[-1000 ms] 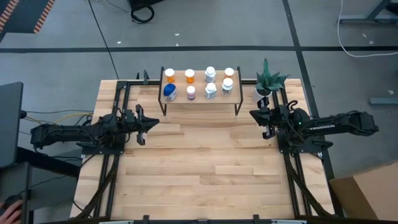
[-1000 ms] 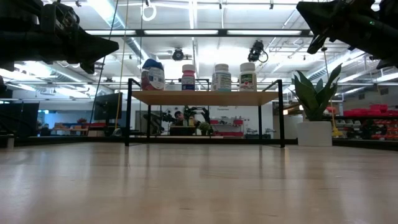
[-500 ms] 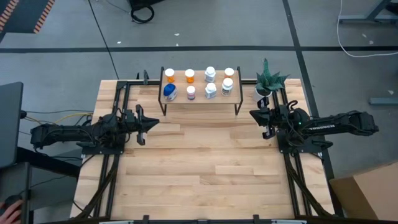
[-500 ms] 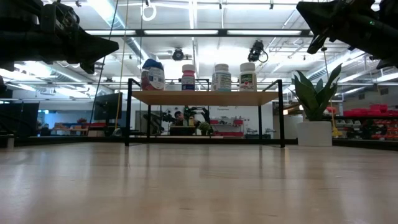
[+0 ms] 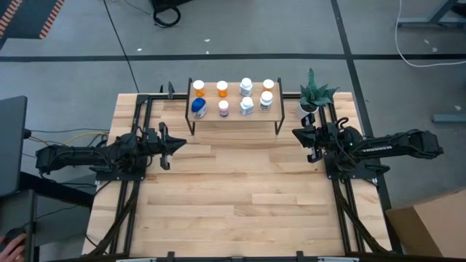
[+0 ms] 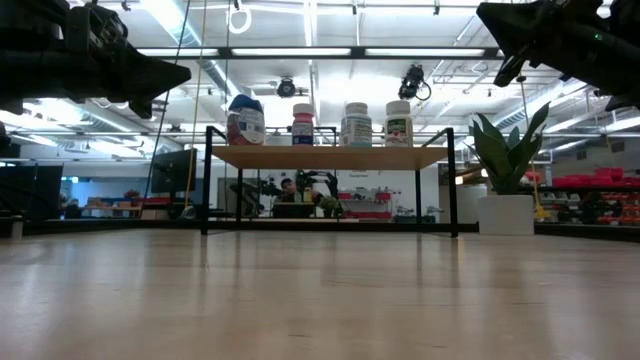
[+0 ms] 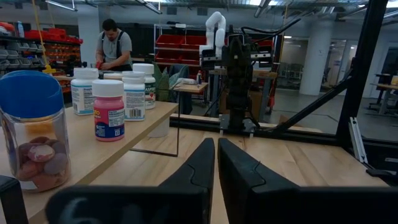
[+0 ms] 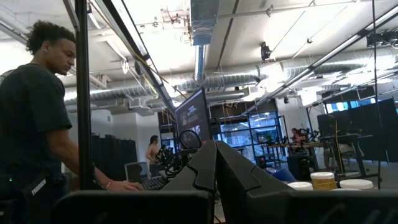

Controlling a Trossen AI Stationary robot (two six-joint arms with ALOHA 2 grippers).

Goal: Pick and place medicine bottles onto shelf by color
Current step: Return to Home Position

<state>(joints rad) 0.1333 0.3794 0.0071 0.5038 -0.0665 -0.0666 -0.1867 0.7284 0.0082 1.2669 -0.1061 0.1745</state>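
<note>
Pale smooth wood table [image 5: 240, 196], light-wood shelf [image 6: 330, 157] on matt black metal legs [image 6: 207, 180], glossy plastic medicine bottles [image 6: 355, 125]

Shelf [image 5: 234, 116] centred at the far edge of the table [image 5: 233, 196], eight medicine bottles [image 5: 246, 87] on it in two rows of four, potted plant [image 5: 314, 94] just right, left gripper [image 5: 175, 143] and right gripper [image 5: 297, 133] flanking nearer.
</note>
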